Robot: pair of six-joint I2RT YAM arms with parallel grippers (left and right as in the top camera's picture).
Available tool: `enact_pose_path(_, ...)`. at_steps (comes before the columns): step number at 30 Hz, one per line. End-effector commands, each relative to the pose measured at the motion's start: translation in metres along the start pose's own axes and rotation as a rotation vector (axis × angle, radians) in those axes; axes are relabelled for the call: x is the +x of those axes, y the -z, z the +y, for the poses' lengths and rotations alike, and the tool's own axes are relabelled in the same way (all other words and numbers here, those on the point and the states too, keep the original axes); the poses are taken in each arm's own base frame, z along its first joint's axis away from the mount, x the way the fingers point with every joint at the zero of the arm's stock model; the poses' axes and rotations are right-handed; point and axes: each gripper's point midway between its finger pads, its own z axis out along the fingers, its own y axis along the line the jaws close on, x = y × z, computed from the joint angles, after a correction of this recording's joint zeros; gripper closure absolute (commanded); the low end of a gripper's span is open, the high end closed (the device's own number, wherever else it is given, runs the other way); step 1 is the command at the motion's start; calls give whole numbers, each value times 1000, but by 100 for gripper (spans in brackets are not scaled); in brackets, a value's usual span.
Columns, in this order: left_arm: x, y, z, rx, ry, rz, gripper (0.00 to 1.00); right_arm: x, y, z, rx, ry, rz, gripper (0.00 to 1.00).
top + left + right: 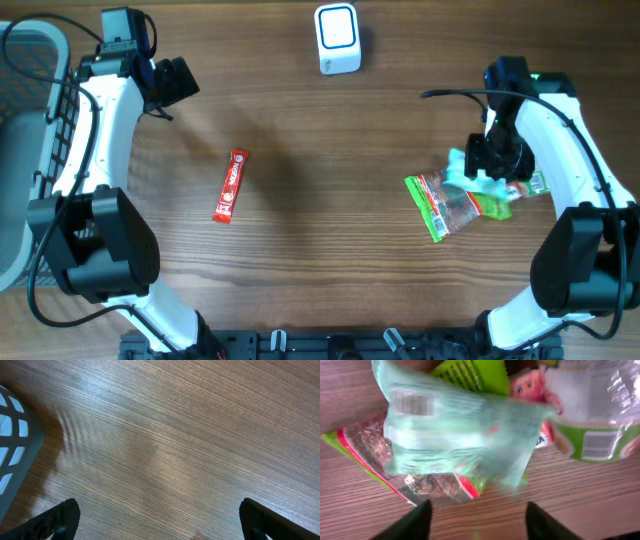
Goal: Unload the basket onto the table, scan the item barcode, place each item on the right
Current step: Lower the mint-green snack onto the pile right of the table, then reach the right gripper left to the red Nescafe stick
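The pale green packet (465, 435) lies just beneath the right pincer (477, 525), whose jaws are parted and seemingly grip nothing. The scanner (337, 38) sits at its ten o'clock.

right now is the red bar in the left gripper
No, the red bar lies flat on the table, well apart from the left gripper, which is open and empty.

the left arm (97, 130) and right arm (578, 150) are white shells over chunky black joints, each trailing a thin black cable; a small green light (537, 76) glows on the right one.
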Motion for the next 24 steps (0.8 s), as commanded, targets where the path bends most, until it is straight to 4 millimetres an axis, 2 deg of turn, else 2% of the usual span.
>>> enact_pose_path(1,-1,1,-1,7,3,-2,0,-2,1,-11,56,-24,-9,0)
enact_pose_path(2,-1,1,-1,7,3,-2,0,-4,6,-11,54,-24,-16,0)
enact_pose_path(4,-1,1,-1,7,3,-2,0,-17,30,-7,11,-33,-68,1)
enact_pose_path(5,-1,1,-1,7,3,-2,0,-25,47,7,-75,-32,-103,6)
enact_pose_path(6,-1,1,-1,7,3,-2,0,-31,61,23,-165,-24,-128,10)
enact_pose_path(8,-1,1,-1,7,3,-2,0,-42,103,85,-481,55,-209,14)
enact_pose_path(10,-1,1,-1,7,3,-2,0,-44,123,129,-623,107,-249,14)
enact_pose_path(14,-1,1,-1,7,3,-2,0,-39,131,200,-627,157,-329,14)
enact_pose_path(16,-1,1,-1,7,3,-2,0,-30,135,238,-635,205,-378,4)
enact_pose_path(17,-1,1,-1,7,3,-2,0,-18,138,268,-671,234,-396,0)
enact_pose_path(19,-1,1,-1,7,3,-2,0,9,142,319,-743,329,-437,1)
enact_pose_path(21,-1,1,-1,7,3,-2,0,33,138,360,-749,379,-513,14)
enact_pose_path(23,-1,1,-1,7,3,-2,0,48,126,381,-672,376,-603,28)
enact_pose_path(24,-1,1,-1,7,3,-2,0,58,120,395,-646,410,-638,30)
